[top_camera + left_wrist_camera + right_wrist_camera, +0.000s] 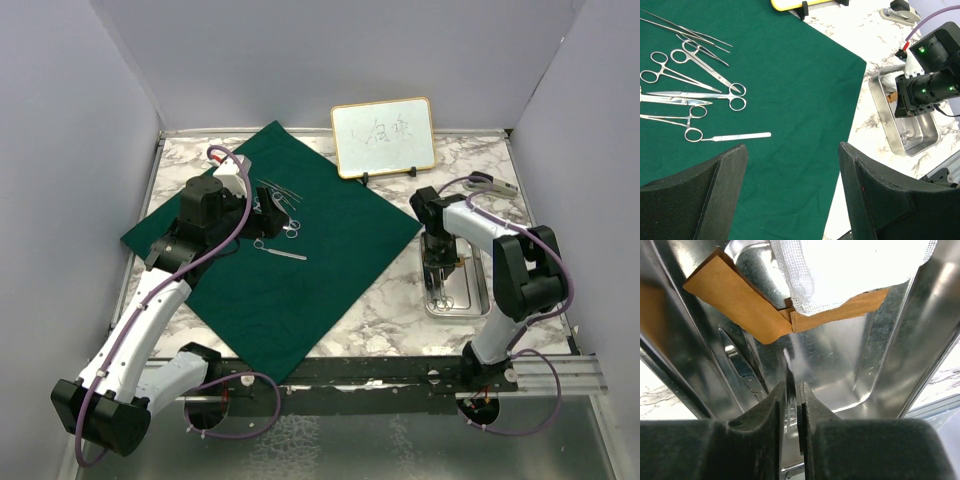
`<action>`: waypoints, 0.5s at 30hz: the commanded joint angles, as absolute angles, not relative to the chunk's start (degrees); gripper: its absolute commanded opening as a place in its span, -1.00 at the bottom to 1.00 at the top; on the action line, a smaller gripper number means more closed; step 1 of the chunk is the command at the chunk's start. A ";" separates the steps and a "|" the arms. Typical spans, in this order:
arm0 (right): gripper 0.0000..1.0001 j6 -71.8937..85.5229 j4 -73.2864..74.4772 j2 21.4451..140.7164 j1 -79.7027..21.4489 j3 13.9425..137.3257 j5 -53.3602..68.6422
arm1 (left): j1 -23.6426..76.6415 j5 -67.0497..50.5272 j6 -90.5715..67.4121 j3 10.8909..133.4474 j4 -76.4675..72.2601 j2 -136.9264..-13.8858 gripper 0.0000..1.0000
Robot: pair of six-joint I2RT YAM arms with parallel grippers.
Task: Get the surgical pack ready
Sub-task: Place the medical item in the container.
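The dark green cloth (300,275) (800,90) lies slantwise on the marble table. Several silver scissor-like instruments (280,215) (695,95) lie in a row on its far left part. My left gripper (262,210) (792,150) hovers open over bare cloth beside them. The steel tray (484,292) (883,112) (880,365) sits off the cloth at the right. My right gripper (440,285) (796,387) reaches down into it. Its jaws stand a narrow slit apart, a thin steel instrument (790,370) resting against the left pad. White gauze (850,270) and brown paper strips (735,300) lie in the tray's far end.
A gold-framed whiteboard (383,137) stands at the back, close to the cloth's far corner. A small grey device (490,183) (900,12) lies behind the tray. A second instrument (742,367) lies along the tray's left wall. Grey walls enclose the table.
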State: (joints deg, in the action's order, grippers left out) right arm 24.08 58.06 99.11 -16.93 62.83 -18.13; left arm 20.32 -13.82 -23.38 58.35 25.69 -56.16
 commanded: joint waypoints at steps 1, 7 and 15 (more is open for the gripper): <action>-0.66 23.73 59.21 98.81 -17.37 63.22 -17.33 | 20.13 -13.75 -22.50 59.15 25.09 -55.51 0.51; -0.54 24.25 59.33 96.00 -17.40 63.46 -17.67 | 20.15 -12.92 -22.55 59.47 25.57 -55.55 0.51; -0.12 20.70 48.41 80.57 -17.40 69.85 -3.95 | 17.94 -11.85 -27.54 56.69 26.98 -61.11 0.54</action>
State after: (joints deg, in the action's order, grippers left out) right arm 23.64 58.13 90.63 -16.93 65.43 -14.98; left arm 19.81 -13.65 -24.56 58.30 25.71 -57.58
